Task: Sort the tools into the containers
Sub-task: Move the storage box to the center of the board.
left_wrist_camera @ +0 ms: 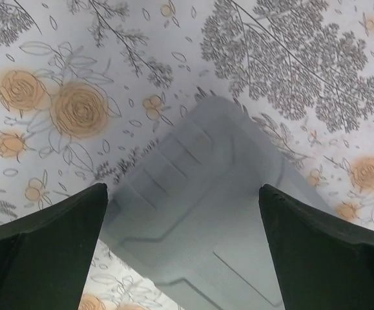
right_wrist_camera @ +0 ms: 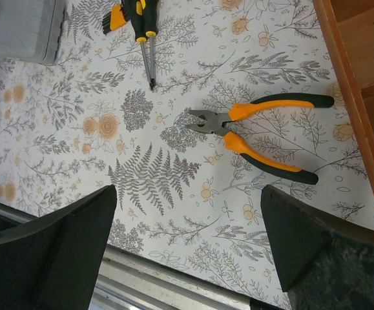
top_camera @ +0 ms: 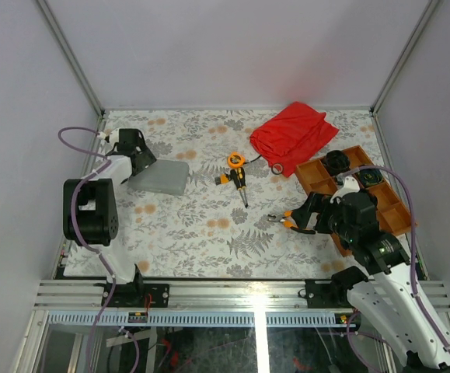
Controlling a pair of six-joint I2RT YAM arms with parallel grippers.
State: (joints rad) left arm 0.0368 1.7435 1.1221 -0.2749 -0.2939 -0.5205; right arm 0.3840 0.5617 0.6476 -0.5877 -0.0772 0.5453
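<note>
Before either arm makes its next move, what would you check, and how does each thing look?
1. Is the right gripper open: ok.
2. Are the pliers lying free on the table ahead of it: ok.
3. Is the left gripper open over the grey case: ok.
4. Is the grey case open for tools: looks shut, not ok.
5. Are the screwdrivers and tape measure clear of both arms: ok.

Overhead camera spans floral bench (top_camera: 201,241); left wrist looks close onto flat grey plastic case (left_wrist_camera: 199,213), right wrist from farther.
</note>
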